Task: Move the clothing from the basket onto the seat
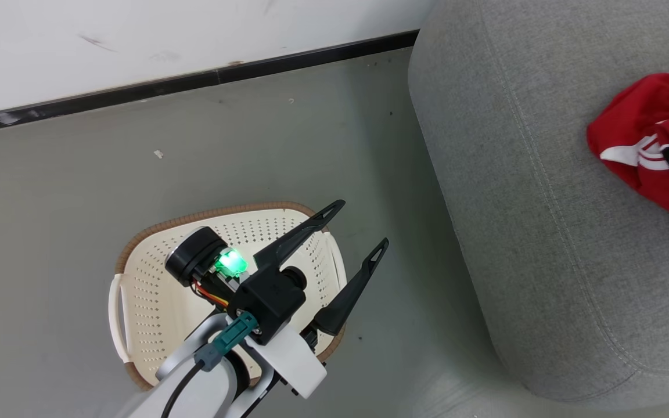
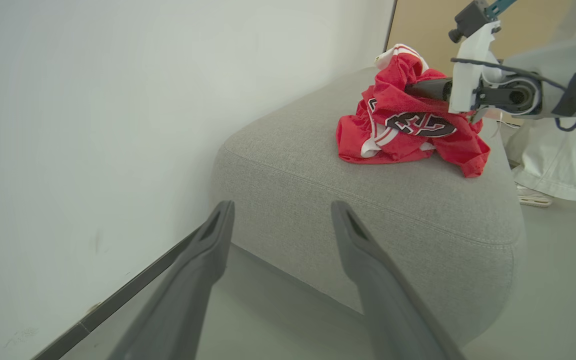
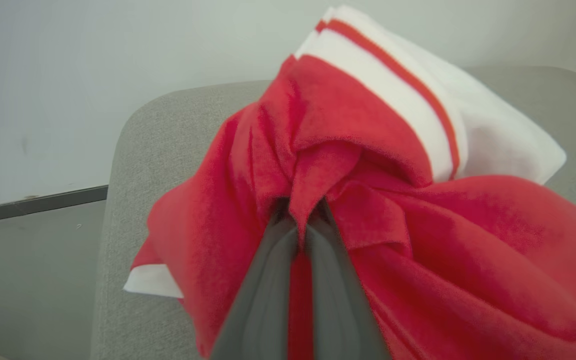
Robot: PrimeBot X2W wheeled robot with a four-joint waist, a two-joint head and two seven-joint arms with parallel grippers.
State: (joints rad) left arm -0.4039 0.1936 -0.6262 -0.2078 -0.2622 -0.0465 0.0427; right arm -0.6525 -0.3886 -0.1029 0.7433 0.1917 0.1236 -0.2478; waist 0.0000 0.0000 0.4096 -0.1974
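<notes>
Grey-green floor [image 1: 79, 191] meets a white wall [image 1: 137, 35] along a dark skirting strip [image 1: 195, 81] across the top of the head view. Lower centre, the basket [image 1: 154, 229] stands on the floor. The left claw [image 1: 359, 226] hangs above the basket's right half, its two dark fingers spread wide with nothing between them and their tips pointing to the upper right. The seat [image 1: 514, 203] takes up the right side of the frame, and the clothing [image 1: 642, 145] lies bunched on it at the right edge, well apart from the basket.

From the left wrist view, the left claw [image 2: 282, 207] rises from the bottom edge, fingers wide apart and touching nothing, with the seat's rounded front behind them. The clothing [image 2: 398, 135] sits in a crumpled red heap on the seat cushion in the upper right, dark white-edged characters showing on its front. The right claw [image 2: 420, 90] reaches in from the right, its dark finger buried in the top of the heap. A person's pale trouser leg [image 2: 553, 155] stands at the right edge.

Seen from the right wrist, the right claw [image 3: 302, 215] has its fingers pressed almost together, pinching a fold of red fabric between them. The cloth bunches around the tips, a white band with a red stripe [image 3: 393, 90] on top, the grey seat beneath.
</notes>
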